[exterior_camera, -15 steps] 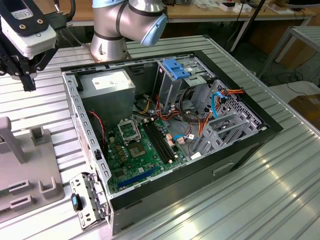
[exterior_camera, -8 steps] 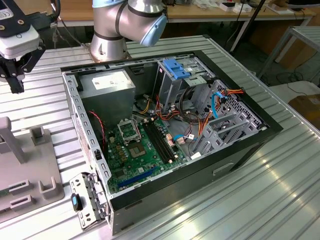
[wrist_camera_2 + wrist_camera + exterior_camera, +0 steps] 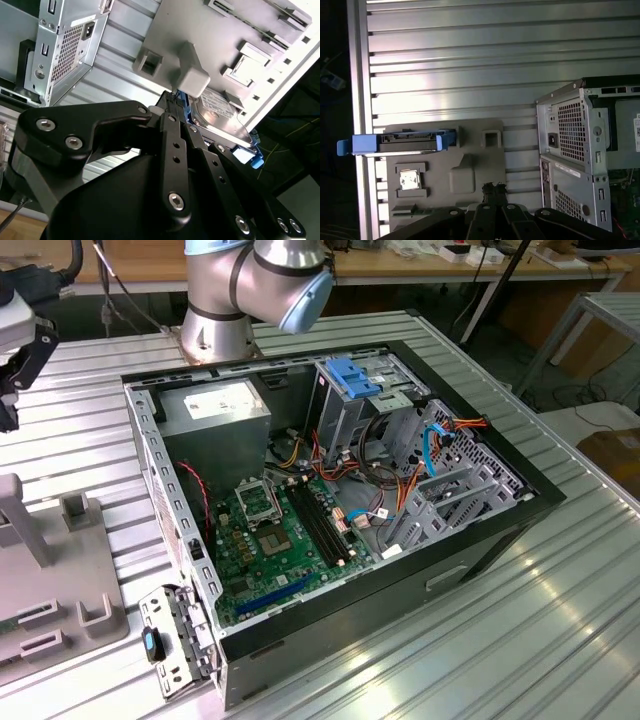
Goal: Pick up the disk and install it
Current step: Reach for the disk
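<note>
I see the claw point(image 3: 493, 187) with its fingers drawn together, gripping nothing, poised over the grey holder point(image 3: 470, 165) on the surface point(image 3: 470, 65). The disk point(image 3: 402, 142) stands on edge in a slot at that holder's rim. It is apart from the claw, on the side away from the case point(image 3: 580, 150).

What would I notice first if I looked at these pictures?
The big open computer lies on the ribbed metal table, its green board and tangled wires showing. In the first wrist view, the disk with bright blue rails sits in a grey holder near the black gripper.
</note>
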